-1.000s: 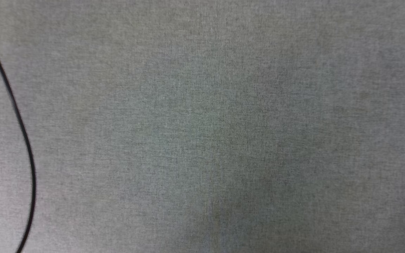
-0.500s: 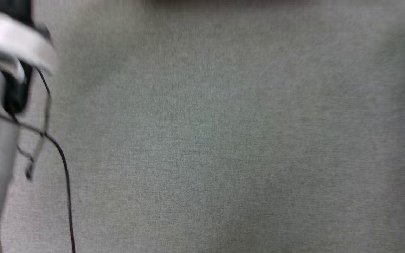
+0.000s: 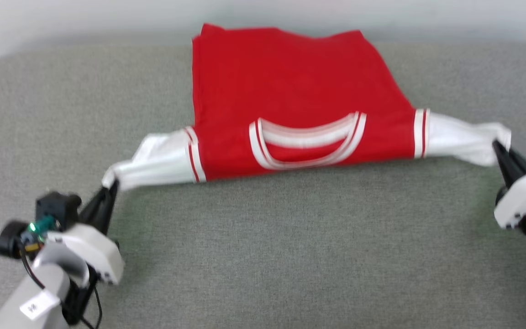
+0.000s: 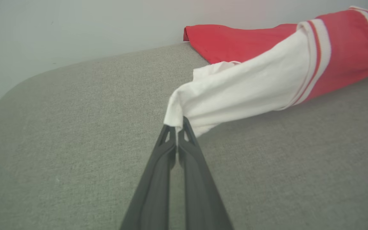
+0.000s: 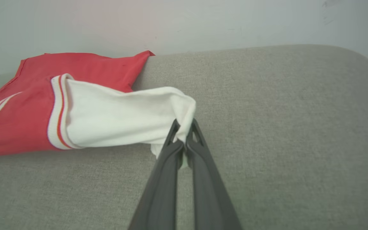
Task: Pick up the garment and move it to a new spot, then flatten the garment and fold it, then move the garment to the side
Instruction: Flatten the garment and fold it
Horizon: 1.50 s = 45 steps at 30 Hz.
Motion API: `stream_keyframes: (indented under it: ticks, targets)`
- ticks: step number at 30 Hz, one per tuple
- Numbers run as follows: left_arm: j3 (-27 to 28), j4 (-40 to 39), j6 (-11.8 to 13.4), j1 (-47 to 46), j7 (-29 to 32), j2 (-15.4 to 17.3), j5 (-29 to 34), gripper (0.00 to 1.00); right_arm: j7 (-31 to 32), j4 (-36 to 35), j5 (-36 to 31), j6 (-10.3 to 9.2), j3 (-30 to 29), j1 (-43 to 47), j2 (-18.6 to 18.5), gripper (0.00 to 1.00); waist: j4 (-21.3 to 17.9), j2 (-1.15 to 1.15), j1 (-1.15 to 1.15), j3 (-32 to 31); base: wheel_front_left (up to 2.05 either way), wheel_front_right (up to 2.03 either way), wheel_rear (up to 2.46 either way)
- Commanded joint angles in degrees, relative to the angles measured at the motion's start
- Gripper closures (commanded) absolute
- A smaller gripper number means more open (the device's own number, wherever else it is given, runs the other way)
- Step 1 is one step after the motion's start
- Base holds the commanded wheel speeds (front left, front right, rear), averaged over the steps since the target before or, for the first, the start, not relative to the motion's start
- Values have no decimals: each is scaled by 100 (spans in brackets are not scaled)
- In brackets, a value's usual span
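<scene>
1. White sleeve-ends of the garment [image 3: 290,87] sit clamped, one in the left gripper [image 3: 111,185], one in the right gripper [image 3: 496,145].
2. It lies stretched between them on the grey cushion [image 3: 290,256].
3. An even, low outward pull should flatten it; a lopsided pull may skew it.

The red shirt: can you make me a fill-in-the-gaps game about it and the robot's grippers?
1. The left gripper is shut on a ____ sleeve of the garment.
2. The right gripper pinches the other ____.
3. The body of the garment is ____.
4. The garment lies on a ____ fabric surface.

Missing words: white; sleeve; red; grey.
</scene>
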Motion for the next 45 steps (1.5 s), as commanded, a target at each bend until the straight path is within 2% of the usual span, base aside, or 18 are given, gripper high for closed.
stream_keyframes:
  ticks: [1,12,19,29,37,39,45]
  targets:
    - [-5,-32,53,188,16,27,-22,100,24,-46,88,-12,28,172,-119,100,-26,0,2,-199,0,0,0]
    - [-257,-271,225,1297,212,-28,-178,100,91,-333,310,-12,449,1188,-508,100,4,0,2,-818,0,0,0]
    - [-331,-497,252,1758,398,31,-304,100,473,-857,522,-12,1015,1746,-884,100,13,0,2,-1243,0,0,0]
    - [-291,-1161,332,2518,1032,370,-698,100,1159,-1876,1105,-12,1706,2590,-1784,100,35,0,2,-1519,0,0,0]
    - [-402,-1884,296,2925,1655,637,-975,100,1587,-2374,1552,-12,1829,3147,-2162,100,59,0,2,-1544,0,0,0]
    - [-436,-2080,280,2937,1809,665,-1027,100,1657,-2453,1580,-12,1796,3184,-2223,0,69,0,2,-1520,0,0,0]
    - [-491,-2877,312,2867,2305,856,-1107,100,2143,-2776,1908,-12,1552,2969,-2425,0,168,0,2,-1428,0,0,0]
